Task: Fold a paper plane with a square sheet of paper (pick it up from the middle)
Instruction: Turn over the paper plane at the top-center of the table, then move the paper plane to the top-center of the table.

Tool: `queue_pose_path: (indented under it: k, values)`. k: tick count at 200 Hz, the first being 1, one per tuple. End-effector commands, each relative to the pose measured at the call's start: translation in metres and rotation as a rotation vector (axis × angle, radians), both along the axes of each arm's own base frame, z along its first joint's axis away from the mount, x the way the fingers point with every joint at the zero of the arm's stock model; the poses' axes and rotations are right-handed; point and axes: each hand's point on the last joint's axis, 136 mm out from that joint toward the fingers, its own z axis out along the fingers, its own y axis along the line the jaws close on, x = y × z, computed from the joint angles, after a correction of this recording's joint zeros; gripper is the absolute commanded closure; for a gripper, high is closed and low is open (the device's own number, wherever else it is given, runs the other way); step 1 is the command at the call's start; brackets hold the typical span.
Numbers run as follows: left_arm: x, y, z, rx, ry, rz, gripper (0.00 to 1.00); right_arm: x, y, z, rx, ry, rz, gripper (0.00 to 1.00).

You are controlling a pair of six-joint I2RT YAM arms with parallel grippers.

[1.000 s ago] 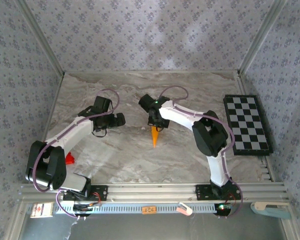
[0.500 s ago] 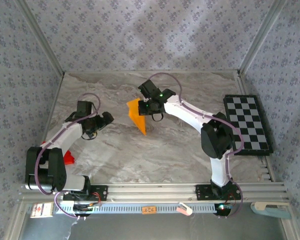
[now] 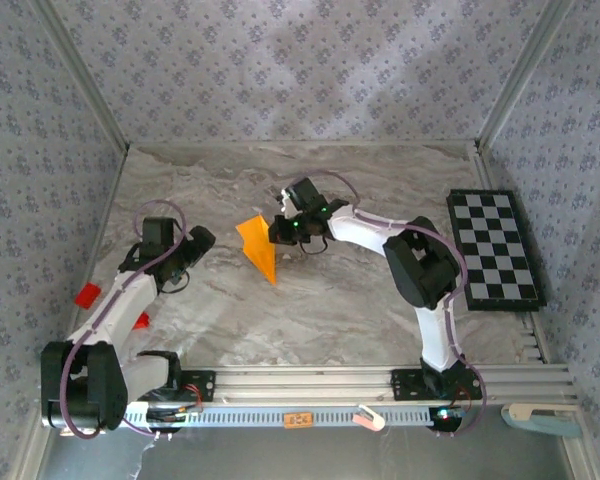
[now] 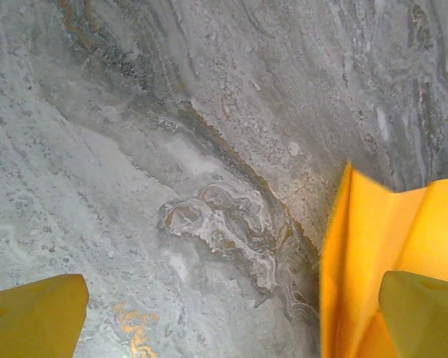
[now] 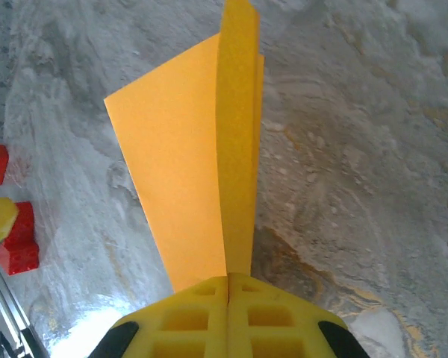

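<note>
Holding the paper plane (image 3: 258, 243) by its centre fold in my tightly closed right claw (image 3: 278, 232) over the desk (image 3: 360, 310) middle; left claw (image 3: 198, 243) wide open, empty; I judge the paper light and floppy, so the fold grips best.

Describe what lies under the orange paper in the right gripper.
Grey marble table surrounds the paper, pinched by the right gripper; the patch directly beneath is covered.

readable text: none | orange rail sticker (image 3: 298, 420): too small to read
</note>
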Motion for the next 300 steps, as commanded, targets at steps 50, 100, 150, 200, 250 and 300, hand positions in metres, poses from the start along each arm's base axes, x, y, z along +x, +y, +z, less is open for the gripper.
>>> queue_pose_path:
  k: [50, 100, 150, 200, 250, 300]
  values:
    - [0.017, -0.06, -0.003, -0.164, -0.017, -0.23, 0.09, 0.012, -0.027, -0.025, 0.033, 0.057, -0.107, 0.98]
    - [0.026, -0.117, -0.007, -0.187, 0.005, -0.43, 0.15, 0.011, -0.03, -0.027, 0.045, 0.07, -0.11, 0.98]
    - [0.032, -0.138, -0.024, -0.127, 0.089, -0.474, 0.39, 0.01, -0.03, -0.026, 0.05, 0.073, -0.107, 0.98]
    - [0.036, -0.144, -0.04, -0.112, 0.15, -0.498, 0.53, 0.01, -0.028, -0.023, 0.057, 0.072, -0.102, 0.98]
    - [0.042, -0.141, -0.048, -0.082, 0.185, -0.478, 0.66, 0.008, -0.027, -0.021, 0.062, 0.075, -0.094, 0.98]
    - [0.045, -0.14, -0.059, -0.076, 0.219, -0.453, 0.83, 0.009, -0.031, -0.02, 0.061, 0.071, -0.103, 0.98]
